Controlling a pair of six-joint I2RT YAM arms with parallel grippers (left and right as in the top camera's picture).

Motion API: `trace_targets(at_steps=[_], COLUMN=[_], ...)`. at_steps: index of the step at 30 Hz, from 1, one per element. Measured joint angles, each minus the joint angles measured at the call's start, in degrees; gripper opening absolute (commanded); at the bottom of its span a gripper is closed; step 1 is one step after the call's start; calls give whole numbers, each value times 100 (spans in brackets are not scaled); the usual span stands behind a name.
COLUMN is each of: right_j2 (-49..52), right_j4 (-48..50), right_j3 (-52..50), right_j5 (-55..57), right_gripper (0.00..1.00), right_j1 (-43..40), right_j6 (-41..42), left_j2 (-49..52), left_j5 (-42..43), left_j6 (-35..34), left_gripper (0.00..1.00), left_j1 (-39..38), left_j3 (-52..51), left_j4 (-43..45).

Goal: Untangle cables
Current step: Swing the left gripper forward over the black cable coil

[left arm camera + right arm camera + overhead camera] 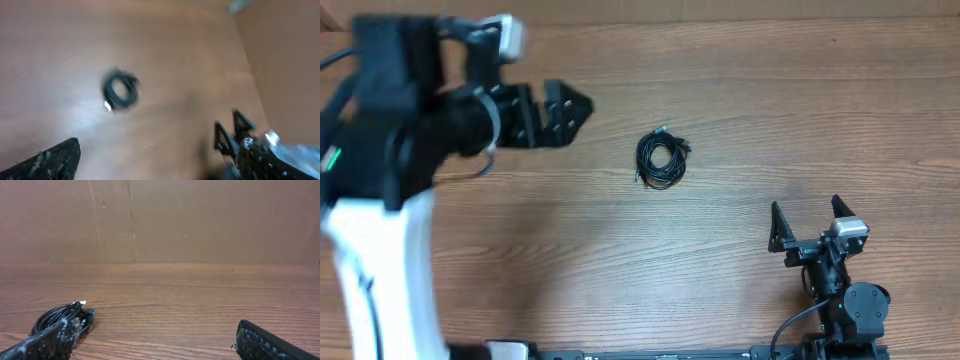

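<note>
A small coiled bundle of black cables (662, 158) lies on the wooden table near the middle. It shows blurred in the left wrist view (120, 91) and at lower left in the right wrist view (62, 317). My left gripper (568, 108) is open and empty. It is raised above the table, left of the bundle and apart from it. My right gripper (810, 220) is open and empty, low near the front right, with the bundle ahead and to its left. Its fingers (155, 347) frame bare table.
The wooden table (770, 110) has a brown wall behind it (200, 220). The left wrist view is motion-blurred. The right arm also shows there at lower right (247, 147). The left arm's white upper link shows at the left edge (375, 270).
</note>
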Motion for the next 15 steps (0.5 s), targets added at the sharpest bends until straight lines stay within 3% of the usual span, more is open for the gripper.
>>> trace_targets(at_steps=[3, 10, 15], right_j2=[0, 0, 0], right_j4=[0, 2, 2], right_j3=[0, 0, 0], right_j5=[-2, 0, 2], right_gripper=[100, 100, 100], right_j1=[-2, 0, 0], right_j6=[0, 0, 0], left_j2=[798, 2090, 2837], left_j5=[153, -1384, -1237], left_j6=[-63, -636, -782], left_gripper=[100, 100, 100], left_j1=[-273, -1180, -1298], left_j3=[57, 63, 63], left_j4=[-529, -1091, -1130])
